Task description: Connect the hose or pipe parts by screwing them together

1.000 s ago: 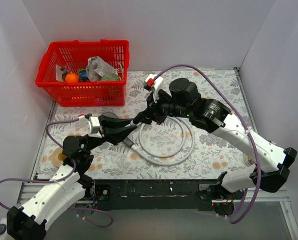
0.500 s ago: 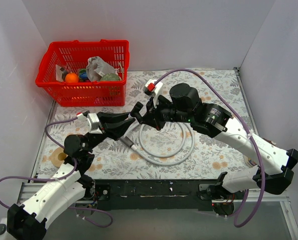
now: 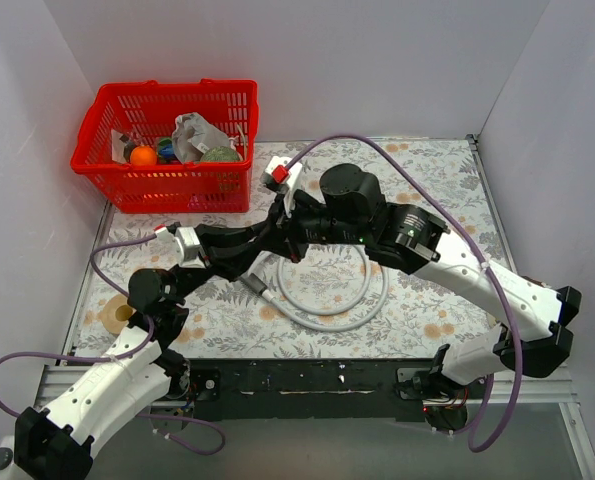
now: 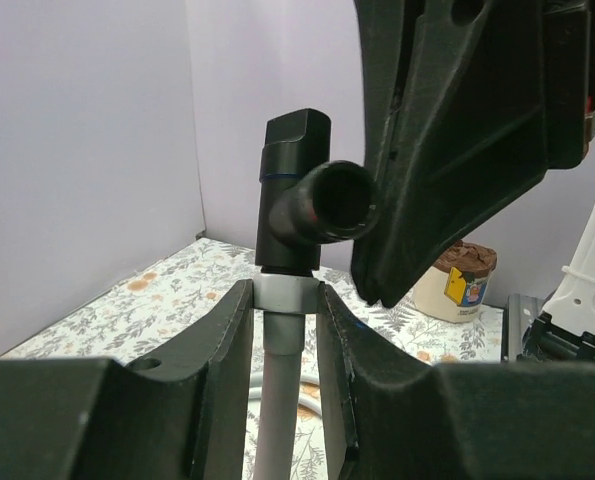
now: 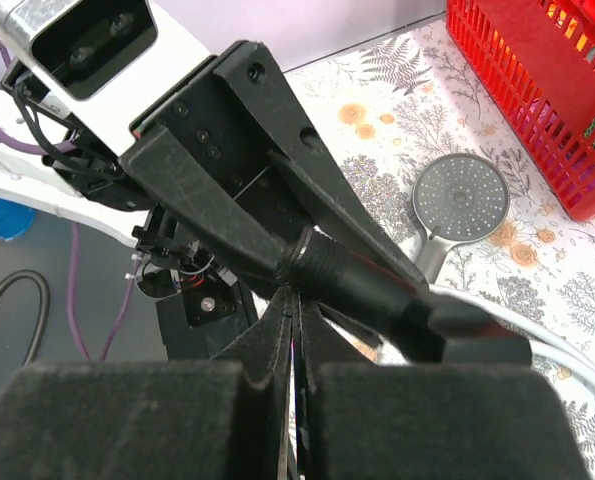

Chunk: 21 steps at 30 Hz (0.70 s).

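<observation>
Clamping left gripper [image 4: 282,300]: shut on grey hose [image 4: 275,420] end, black threaded fitting [image 5: 327,275] raised mid-scene
Right gripper [image 5: 292,335]: jaws pressed together, empty, just beside fitting
Shower head [image 5: 460,197]: lay left of centre by red basket [image 5: 537,80], joined to hose
Risk: could have knocked fitting askew, cross-threading the joint

The left arm [image 3: 107,385] and right arm [image 3: 477,275] wear white shells over black joints, trailing purple cables [image 3: 362,138]. Black angular gripper fingers [image 4: 217,370] show screw holes.
</observation>
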Each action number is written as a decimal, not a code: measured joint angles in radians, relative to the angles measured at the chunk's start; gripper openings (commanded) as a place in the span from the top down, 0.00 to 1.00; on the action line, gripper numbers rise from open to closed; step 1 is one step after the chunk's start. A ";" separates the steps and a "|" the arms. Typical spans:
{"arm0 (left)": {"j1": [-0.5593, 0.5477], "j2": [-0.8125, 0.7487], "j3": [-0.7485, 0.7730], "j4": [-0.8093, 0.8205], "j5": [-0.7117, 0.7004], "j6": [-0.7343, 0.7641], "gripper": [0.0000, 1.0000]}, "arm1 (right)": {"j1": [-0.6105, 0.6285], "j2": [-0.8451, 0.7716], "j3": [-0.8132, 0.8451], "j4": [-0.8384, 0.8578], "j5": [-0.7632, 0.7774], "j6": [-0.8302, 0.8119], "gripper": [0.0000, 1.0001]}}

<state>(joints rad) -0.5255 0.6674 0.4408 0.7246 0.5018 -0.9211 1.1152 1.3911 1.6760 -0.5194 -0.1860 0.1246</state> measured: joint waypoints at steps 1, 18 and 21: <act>0.000 0.000 0.000 0.000 0.005 0.001 1.00 | 0.003 0.012 0.008 0.002 0.000 0.000 0.99; 0.000 -0.003 0.000 -0.031 0.188 -0.003 1.00 | 0.024 0.195 0.314 -0.114 0.184 -0.046 0.99; 0.000 -0.005 0.000 -0.037 0.232 -0.012 1.00 | 0.024 0.229 0.387 -0.148 0.223 -0.071 0.99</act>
<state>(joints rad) -0.5251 0.6621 0.4404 0.6876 0.7334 -0.9329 1.1393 1.6199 2.0628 -0.6670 0.0368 0.0532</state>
